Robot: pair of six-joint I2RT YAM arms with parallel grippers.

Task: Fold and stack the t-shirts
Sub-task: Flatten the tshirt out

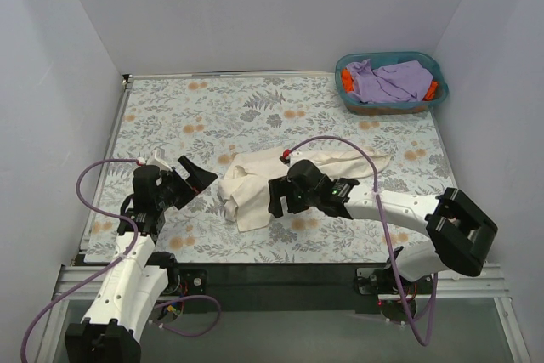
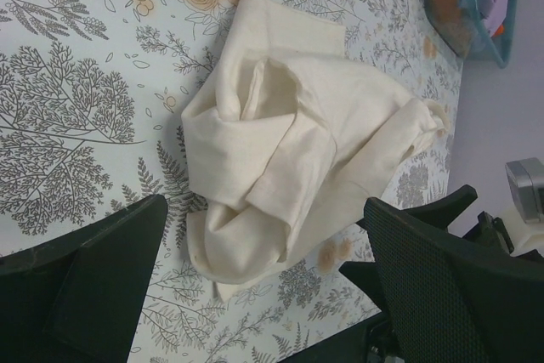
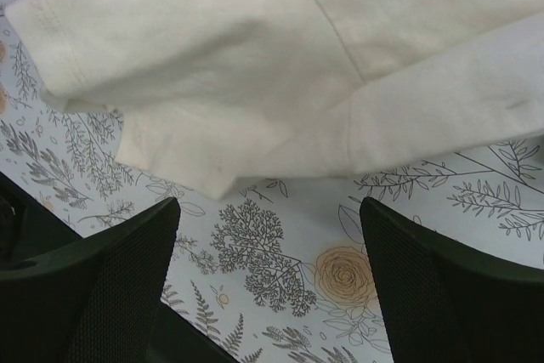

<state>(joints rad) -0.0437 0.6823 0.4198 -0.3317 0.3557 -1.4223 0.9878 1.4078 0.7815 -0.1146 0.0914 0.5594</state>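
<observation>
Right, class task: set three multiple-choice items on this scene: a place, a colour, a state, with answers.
1. Where on the floral-patterned table is the teal plastic basket? A near left corner; B far right corner; C centre.
2. What colour is the crumpled cloth t-shirt mid-table? A black; B green; C cream.
3. How are the left gripper and right gripper? A both open; B both shut; C one shut.
B: top view shows it there. C: every view shows cream. A: wrist views show both spread, holding nothing.

Lab rig w/ white enclosure walls (image 1: 255, 6)
</observation>
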